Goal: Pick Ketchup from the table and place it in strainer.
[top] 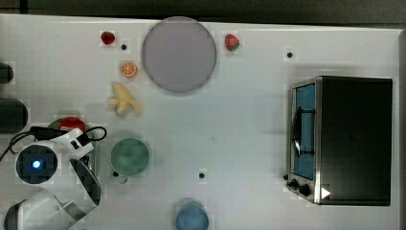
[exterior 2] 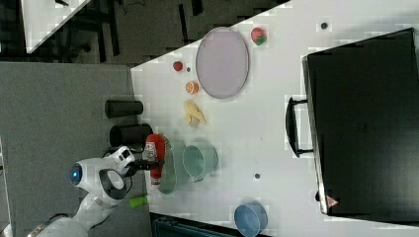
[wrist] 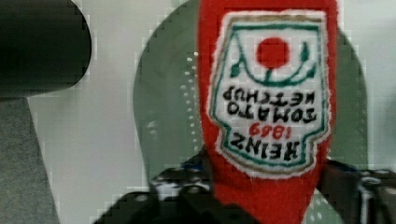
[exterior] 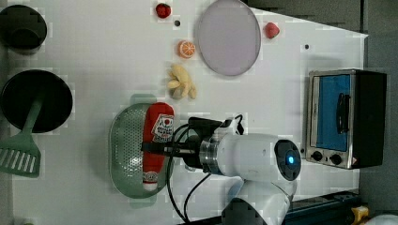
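Note:
The ketchup (exterior: 157, 126), a red plush bottle with a white label and white cap end, is held lengthwise above the pale mint-green strainer (exterior: 124, 150), near the left edge of the top view. My gripper (exterior: 155, 148) reaches over the strainer's rim and is shut on the ketchup's middle. In the wrist view the ketchup (wrist: 271, 93) sits between the two dark fingers of the gripper (wrist: 266, 186), above the strainer's holed bottom (wrist: 163, 102). In the right view the ketchup (exterior 2: 155, 145) hangs above the strainer (exterior 2: 170, 173).
A teal cup (top: 130, 156) stands right beside the strainer. Farther off are a banana (top: 124, 99), an orange slice (top: 128, 69), a grey plate (top: 178, 54), two strawberries (top: 107, 38), a blue bowl (top: 192, 219) and a toaster oven (top: 344, 139). A black pan (exterior: 37, 101) and green spatula (exterior: 21, 154) lie behind.

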You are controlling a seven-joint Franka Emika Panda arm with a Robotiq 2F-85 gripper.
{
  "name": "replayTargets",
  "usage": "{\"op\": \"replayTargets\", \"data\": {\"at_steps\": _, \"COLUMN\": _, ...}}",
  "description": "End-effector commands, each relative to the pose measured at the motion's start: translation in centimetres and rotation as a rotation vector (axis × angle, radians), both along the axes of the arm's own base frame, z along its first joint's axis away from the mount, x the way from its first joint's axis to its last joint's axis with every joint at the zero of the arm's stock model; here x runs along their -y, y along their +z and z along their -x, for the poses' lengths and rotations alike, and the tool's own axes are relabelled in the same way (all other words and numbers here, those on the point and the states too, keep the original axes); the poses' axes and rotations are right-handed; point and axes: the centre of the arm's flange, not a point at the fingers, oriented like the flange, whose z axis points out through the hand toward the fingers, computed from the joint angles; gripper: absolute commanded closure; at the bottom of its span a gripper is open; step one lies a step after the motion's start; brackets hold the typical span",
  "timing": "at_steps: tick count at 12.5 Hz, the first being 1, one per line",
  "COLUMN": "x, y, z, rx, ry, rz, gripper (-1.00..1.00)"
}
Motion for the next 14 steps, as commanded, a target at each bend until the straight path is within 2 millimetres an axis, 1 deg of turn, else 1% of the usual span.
{"op": "replayTargets", "data": {"at_steps": 1, "x": -1.0, "y": -0.4, "z": 0.5, "rx": 0.008, "ry": -0.005, "rz": -0.007, "gripper": -0.9}}
{"op": "replayTargets", "data": {"at_steps": 2, "x": -1.1, "y": 0.0, "z": 0.3, "rx": 0.02, "ry": -0.006, "rz": -0.01, "gripper": -1.0}}
{"op": "replayTargets", "data": {"at_steps": 3, "x": -0.9, "y": 0.8, "z": -0.1, "rx": 0.037, "ry": -0.012, "rz": -0.006, "gripper": -1.0}}
{"op": "replayTargets", "data": {"at_steps": 4, "x": -0.6, "y": 2.2, "z": -0.7, "rx": 0.057, "ry": -0.035, "rz": 0.003, "gripper": -1.0}}
{"op": "replayTargets", "data": {"at_steps": 6, "x": 0.6, "y": 6.0, "z": -2.2, "rx": 0.08, "ry": -0.1, "rz": 0.057, "gripper": -1.0}}
{"op": "replayTargets", "data": {"at_steps": 7, "x": 1.6, "y": 8.1, "z": -2.9, "rx": 0.085, "ry": -0.114, "rz": 0.101, "gripper": -1.0}}
{"op": "replayTargets", "data": {"at_steps": 8, "x": 2.9, "y": 10.2, "z": -3.6, "rx": 0.083, "ry": -0.13, "rz": 0.154, "gripper": -1.0}}
{"op": "replayTargets", "data": {"at_steps": 10, "x": 6.1, "y": 14.6, "z": -5.0, "rx": 0.067, "ry": -0.182, "rz": 0.25, "gripper": -1.0}}
{"op": "replayTargets", "data": {"at_steps": 12, "x": 10.1, "y": 18.7, "z": -6.6, "rx": 0.029, "ry": -0.272, "rz": 0.291, "gripper": -1.0}}
{"op": "replayTargets", "data": {"at_steps": 14, "x": 14.6, "y": 22.7, "z": -8.4, "rx": -0.008, "ry": -0.378, "rz": 0.27, "gripper": -1.0}}
